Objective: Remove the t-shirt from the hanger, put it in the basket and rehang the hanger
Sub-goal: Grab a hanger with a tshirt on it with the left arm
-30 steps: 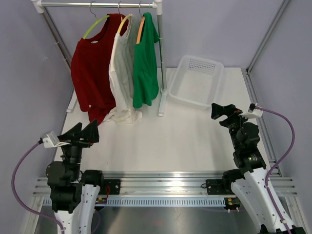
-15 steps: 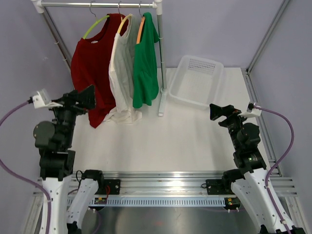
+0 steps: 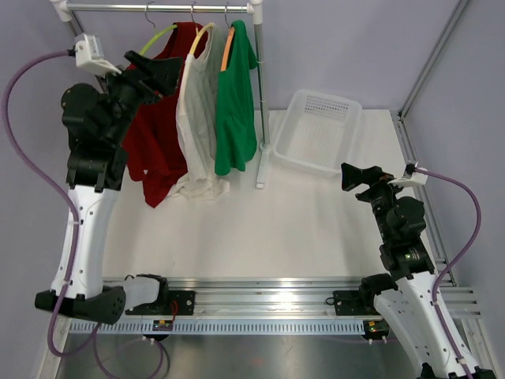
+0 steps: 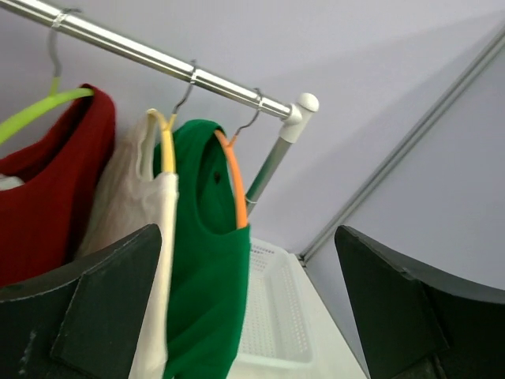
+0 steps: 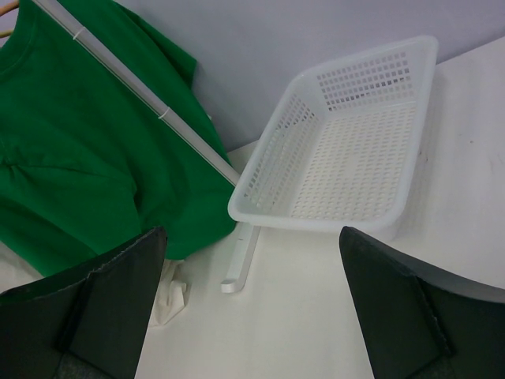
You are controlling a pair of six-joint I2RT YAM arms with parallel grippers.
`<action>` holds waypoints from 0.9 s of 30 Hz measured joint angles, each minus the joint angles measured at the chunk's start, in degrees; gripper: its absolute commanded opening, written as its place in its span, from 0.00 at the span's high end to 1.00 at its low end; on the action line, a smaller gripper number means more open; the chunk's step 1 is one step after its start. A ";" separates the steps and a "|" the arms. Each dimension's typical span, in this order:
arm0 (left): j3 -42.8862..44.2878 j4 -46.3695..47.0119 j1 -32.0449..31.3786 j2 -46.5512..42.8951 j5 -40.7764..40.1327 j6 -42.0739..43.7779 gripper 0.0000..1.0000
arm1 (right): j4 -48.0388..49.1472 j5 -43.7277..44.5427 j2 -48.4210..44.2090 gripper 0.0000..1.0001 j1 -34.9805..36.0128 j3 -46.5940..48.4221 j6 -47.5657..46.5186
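The left pincer stood high at hanger level, released, jaws wide and holding nothing. It was just in front of the red shirt's shoulder, at the left end of the rail. From there the other two garments lay to its right along the rail: the white shirt next, then the green shirt on its orange hanger, nearest the rack's post.

The left wrist view looked past the red and white shirts, so the green shirt and its hanger sat between the two fingers but some way off. Which of the three the task meant could not be told, though that framing suggested the green one.

Each shirt hung straight down, its length vertical, with the hanger set across the rail and pointing toward the arms. A grasp would therefore probably have to come in at the shoulder or collar.

The right pincer was also released and empty. It sat some way above the table near the basket, well apart from the rack and below hanger height, so the left arm was the better placed.
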 measured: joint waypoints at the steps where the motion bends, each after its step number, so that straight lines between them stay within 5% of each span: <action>1: 2.78 -1.07 -1.18 2.16 -0.17 0.35 0.04 | 0.04 0.00 0.00 0.00 0.00 0.09 0.00; 13: 13.75 4.48 -7.08 19.67 -4.72 2.62 0.05 | 0.39 0.15 2.47 0.00 0.00 1.95 -0.02; 19: 27.98 4.39 -7.54 35.15 -4.37 3.65 0.05 | 0.83 0.83 3.91 0.00 0.00 2.54 -0.39; 27: 32.30 5.03 -8.92 39.34 -5.64 5.73 0.09 | 0.98 1.70 4.28 0.01 0.00 3.26 -1.09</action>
